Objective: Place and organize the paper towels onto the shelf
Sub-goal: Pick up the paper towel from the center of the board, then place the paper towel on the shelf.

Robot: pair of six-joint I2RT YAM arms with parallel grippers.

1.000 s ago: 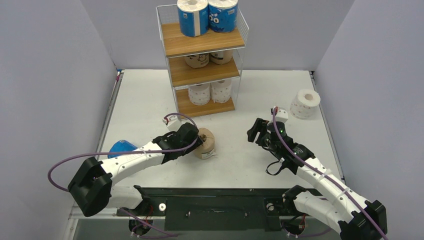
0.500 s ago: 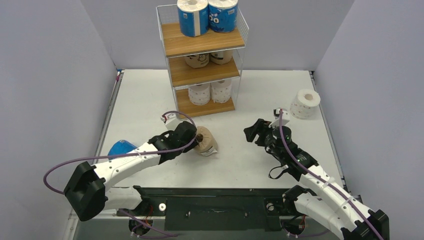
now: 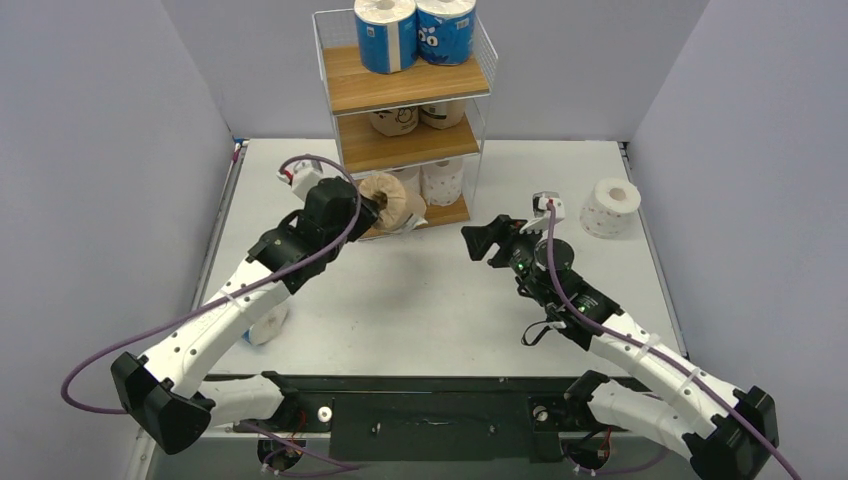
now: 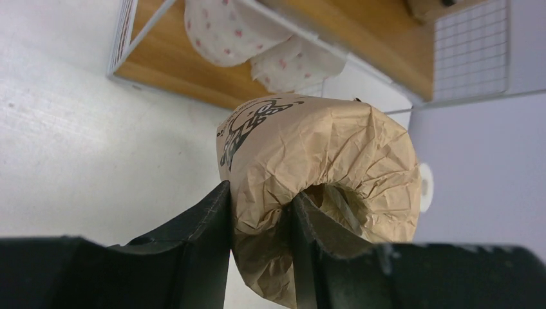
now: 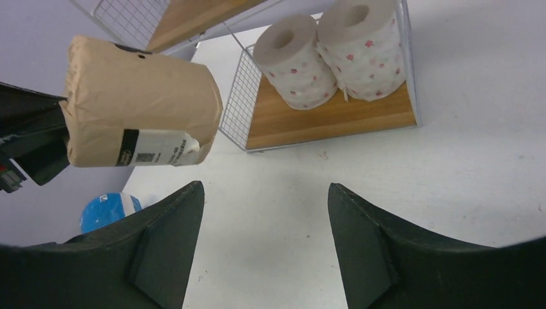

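Note:
My left gripper (image 3: 368, 212) is shut on a tan-brown roll (image 3: 388, 204) and holds it in the air in front of the shelf's (image 3: 400, 88) lower tiers. In the left wrist view, one finger sits inside the roll's core and the other outside its wall (image 4: 322, 148). The shelf holds two blue rolls (image 3: 412, 32) on top, two tan rolls (image 3: 415, 118) in the middle and two white rolls (image 5: 328, 61) at the bottom. My right gripper (image 3: 482, 243) is open and empty, over the table to the right of the held roll (image 5: 135, 122).
A white roll (image 3: 610, 205) lies on the table at the far right. A blue roll (image 5: 109, 209) lies at the near left, mostly hidden under my left arm in the top view. Grey walls stand close on three sides.
My left gripper has lifted the tan roll off the table and carried it up and away toward the shelf. My right gripper has moved left and a little farther away.

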